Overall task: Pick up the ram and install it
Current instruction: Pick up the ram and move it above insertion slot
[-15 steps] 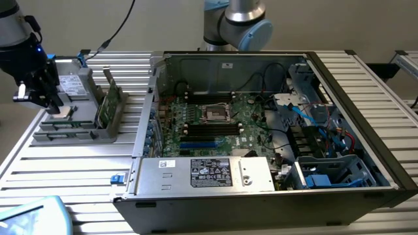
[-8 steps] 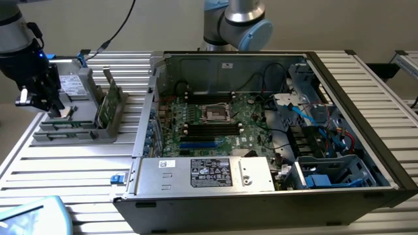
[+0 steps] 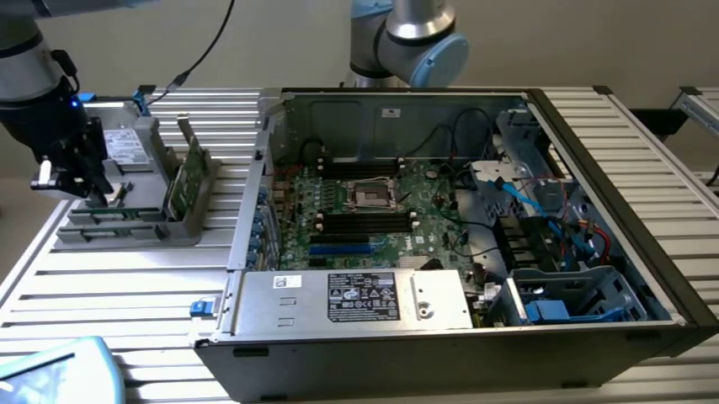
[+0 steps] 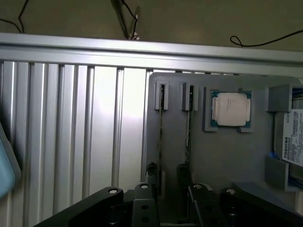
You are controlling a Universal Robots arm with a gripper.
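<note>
End effector point(image 3: 104, 196) low over grey tray point(image 3: 124, 236), beside open computer case point(image 3: 450, 362).

Logging tray point(image 3: 135, 229) resting on table point(image 3: 124, 286) at exterior view's left, computer case point(image 3: 337, 358) sitting just beside it toward the right. Seeing two ram sticks point(image 4: 161, 132) standing on edge side by side in tray, processor point(image 4: 231, 109) lying between them and hard drive point(image 4: 292, 137). Noting gripper point(image 3: 90, 189) hanging over tray.
</note>
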